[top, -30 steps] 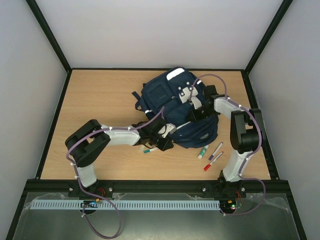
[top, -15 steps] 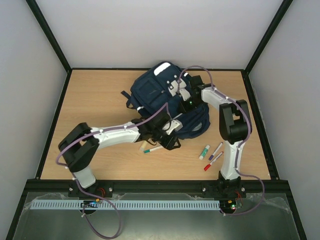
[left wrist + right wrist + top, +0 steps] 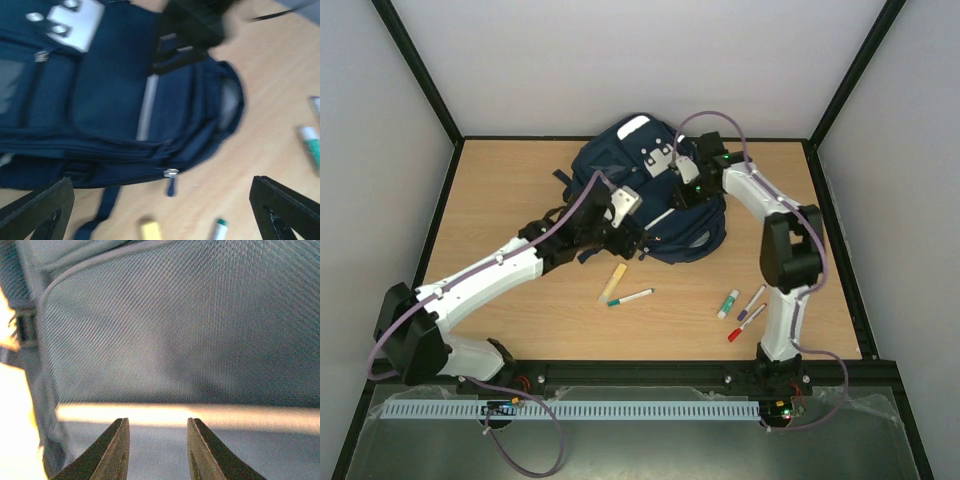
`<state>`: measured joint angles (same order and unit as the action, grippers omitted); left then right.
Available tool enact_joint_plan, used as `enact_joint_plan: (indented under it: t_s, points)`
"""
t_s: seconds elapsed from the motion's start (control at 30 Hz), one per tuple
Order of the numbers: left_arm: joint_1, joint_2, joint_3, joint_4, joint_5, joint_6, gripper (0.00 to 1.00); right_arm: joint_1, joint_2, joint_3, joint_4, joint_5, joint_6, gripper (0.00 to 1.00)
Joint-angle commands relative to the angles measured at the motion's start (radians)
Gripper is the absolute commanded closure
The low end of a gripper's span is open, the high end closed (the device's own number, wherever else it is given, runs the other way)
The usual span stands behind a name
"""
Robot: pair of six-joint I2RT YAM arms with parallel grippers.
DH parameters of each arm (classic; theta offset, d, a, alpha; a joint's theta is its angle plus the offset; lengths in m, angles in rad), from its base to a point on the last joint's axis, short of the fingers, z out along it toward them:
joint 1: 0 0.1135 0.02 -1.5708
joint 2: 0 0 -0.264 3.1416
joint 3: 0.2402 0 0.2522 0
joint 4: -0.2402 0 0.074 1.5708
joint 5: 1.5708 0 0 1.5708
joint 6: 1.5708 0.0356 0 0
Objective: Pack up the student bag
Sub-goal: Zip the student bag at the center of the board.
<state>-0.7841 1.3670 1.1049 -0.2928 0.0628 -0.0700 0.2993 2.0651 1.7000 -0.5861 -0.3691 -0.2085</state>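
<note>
Student bag (image 3: 640,185) lies flat on counter (image 3: 500,190) by the far edge, approx. mid-width. L hand (image 3: 160,187) has fingers spread wide w/ nothing in it, above the bag's near side. R hand (image 3: 157,421) has fingers a bit apart, close up vs. bag fabric, nothing btw them.

Even bright light; blurry student bag (image 3: 110,100)
</note>
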Motion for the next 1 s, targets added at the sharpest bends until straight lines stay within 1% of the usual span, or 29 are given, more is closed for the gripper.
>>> enact_joint_plan:
  t_s: [0.0, 0.07, 0.13, 0.17, 0.2, 0.27, 0.3, 0.4, 0.5, 0.63, 0.67, 0.7, 0.73, 0.87, 0.93, 0.97]
  points:
    - [0.093, 0.068, -0.051, 0.059, -0.135, 0.096, 0.01, -0.017, -0.254, -0.17, -0.034, 0.015, -0.011, 0.64]
    - [0.111, 0.129, -0.042, 0.069, -0.147, 0.171, 0.01, -0.017, -0.334, -0.274, -0.026, -0.004, -0.045, 0.6]
    - [0.126, 0.162, -0.039, 0.067, -0.131, 0.24, 0.07, -0.018, -0.403, -0.386, -0.024, -0.04, -0.106, 0.56]
    - [0.138, 0.171, -0.044, 0.066, -0.103, 0.275, 0.11, -0.016, -0.432, -0.427, -0.026, -0.058, -0.144, 0.55]
    - [0.151, 0.181, -0.049, 0.063, -0.067, 0.304, 0.17, -0.014, -0.463, -0.472, -0.019, -0.072, -0.194, 0.54]
    - [0.186, 0.208, -0.049, 0.023, 0.07, 0.383, 0.33, 0.006, -0.516, -0.551, 0.01, -0.062, -0.247, 0.52]
    - [0.19, 0.222, -0.049, 0.015, 0.096, 0.409, 0.36, 0.022, -0.534, -0.582, 0.023, -0.043, -0.272, 0.51]
    - [0.192, 0.242, -0.067, 0.07, 0.117, 0.436, 0.36, 0.078, -0.545, -0.624, 0.038, 0.013, -0.324, 0.49]
    - [0.202, 0.264, -0.089, 0.136, 0.167, 0.489, 0.35, 0.119, -0.522, -0.628, 0.072, 0.046, -0.32, 0.49]
    - [0.199, 0.365, -0.042, 0.113, 0.159, 0.599, 0.33, 0.145, -0.471, -0.605, 0.097, 0.056, -0.293, 0.49]
    - [0.196, 0.389, -0.018, 0.098, 0.147, 0.616, 0.13, 0.146, -0.46, -0.6, 0.098, 0.051, -0.286, 0.49]
    - [0.197, 0.409, -0.007, 0.1, 0.138, 0.626, 0.02, 0.146, -0.45, -0.596, 0.099, 0.049, -0.281, 0.49]
    - [0.198, 0.425, -0.002, 0.107, 0.135, 0.638, 0.01, 0.146, -0.445, -0.598, 0.102, 0.053, -0.275, 0.49]
    - [0.187, 0.458, -0.003, 0.185, 0.113, 0.659, 0.03, 0.146, -0.444, -0.633, 0.118, 0.085, -0.258, 0.51]
    - [0.187, 0.469, 0.006, 0.209, 0.112, 0.659, 0.08, 0.145, -0.455, -0.658, 0.122, 0.093, -0.253, 0.51]
    - [0.186, 0.475, 0.011, 0.213, 0.118, 0.66, 0.13, 0.143, -0.463, -0.671, 0.124, 0.095, -0.248, 0.51]
